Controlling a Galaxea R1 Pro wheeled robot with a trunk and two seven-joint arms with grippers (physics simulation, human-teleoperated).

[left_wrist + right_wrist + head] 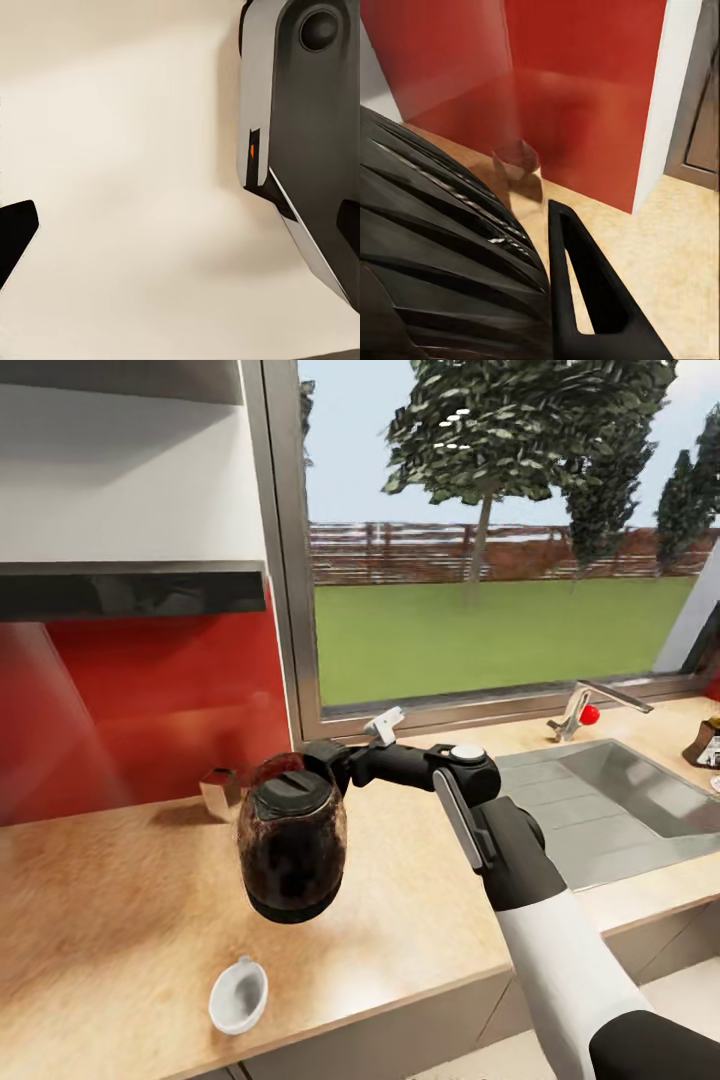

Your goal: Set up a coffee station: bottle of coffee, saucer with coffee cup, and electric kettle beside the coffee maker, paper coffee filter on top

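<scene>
Head view: my right gripper (335, 765) is clamping the electric kettle (292, 838), carrying it above the countertop (100, 900); a white saucer (238, 995) is waiting near the edge, and everything else, I judge, remains.

This looks like a home kitchen, with a long wooden bench (120, 900), a metal sink (610, 800) and tap (590, 708), a shiny red wall (140, 700), and a big window (500, 530) onto what seems a grassy garden.
</scene>
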